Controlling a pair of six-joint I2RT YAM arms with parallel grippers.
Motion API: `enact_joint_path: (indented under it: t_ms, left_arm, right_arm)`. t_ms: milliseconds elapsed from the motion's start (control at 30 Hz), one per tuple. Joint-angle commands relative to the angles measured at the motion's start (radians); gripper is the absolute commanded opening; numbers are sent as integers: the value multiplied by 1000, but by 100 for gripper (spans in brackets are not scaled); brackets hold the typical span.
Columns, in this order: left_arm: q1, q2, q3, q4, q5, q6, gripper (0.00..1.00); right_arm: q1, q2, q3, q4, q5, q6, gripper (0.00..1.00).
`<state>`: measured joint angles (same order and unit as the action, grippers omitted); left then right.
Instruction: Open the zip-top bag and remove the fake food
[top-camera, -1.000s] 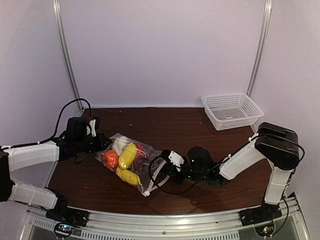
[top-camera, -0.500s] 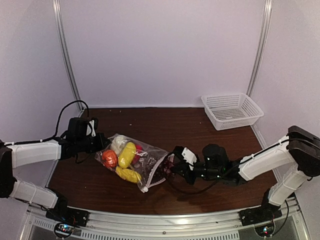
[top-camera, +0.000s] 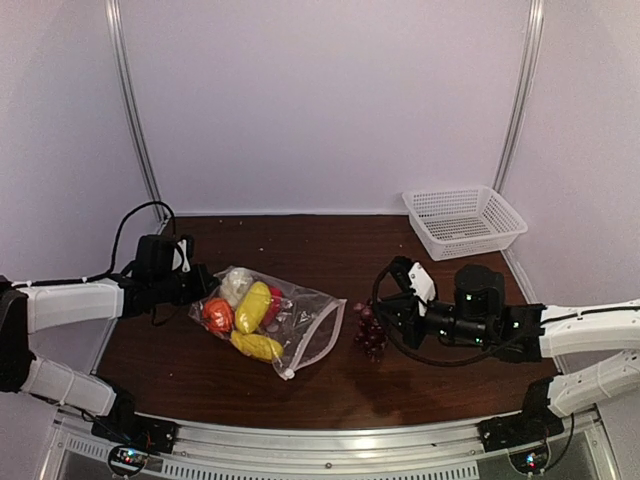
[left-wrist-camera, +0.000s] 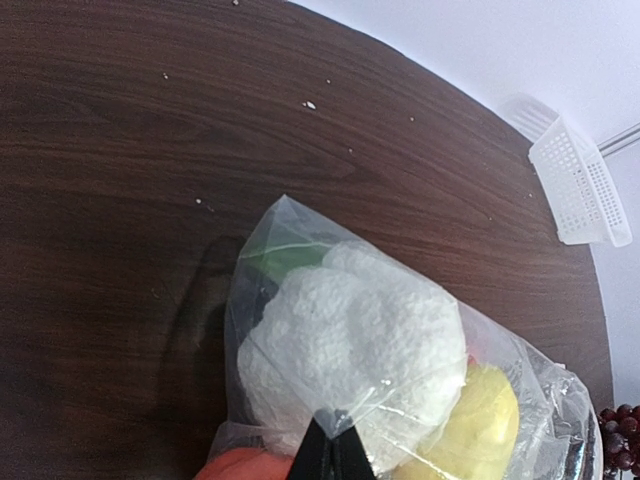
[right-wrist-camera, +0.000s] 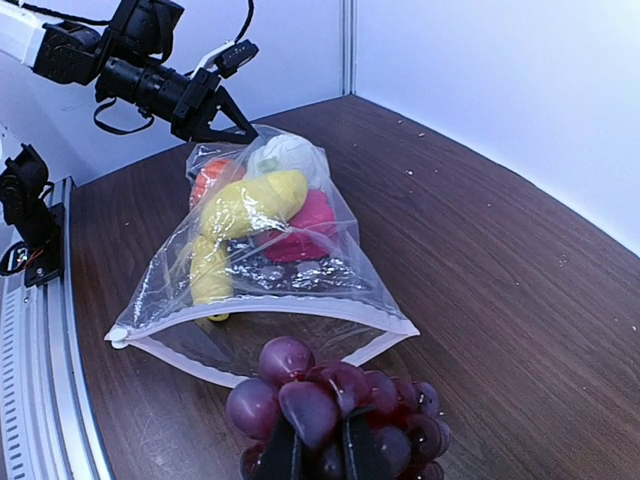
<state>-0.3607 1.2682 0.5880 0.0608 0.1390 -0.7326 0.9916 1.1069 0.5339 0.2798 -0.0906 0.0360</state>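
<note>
Gripping the grapes, right gripper sat at 3 o'clock of the open bag on the tabletop. Left gripper was clamped on the bag's 9 o'clock end. Yellow, orange, red and white pieces were left inside.

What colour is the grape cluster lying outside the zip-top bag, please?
Dark purple with reddish tints; the grape cluster shows best in the right wrist view.

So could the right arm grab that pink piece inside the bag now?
Probably not yet: its fingers are shut on the grape cluster. Otherwise the way looks free: the mouth of the zip-top bag gapes toward it.
</note>
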Motion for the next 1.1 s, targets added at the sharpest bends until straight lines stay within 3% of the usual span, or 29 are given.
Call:
enact_joint_path:
  t_ms: [0,433,833,1067]
  left_arm:
    - [11,16,16,57,4,-8,0]
    - [11,31,18,78,25,-13,0]
    - [12,33,6,95,45,-5,0]
    - [14,40,3,102,48,0,0]
  right_arm:
    - [-24,-71,46,-120,111,30,0]
    - [-290,7,244,-74,183,23,0]
    - [-632,268,486,33,162,83,0]
    - [-775,512,659,71,100,104,0]
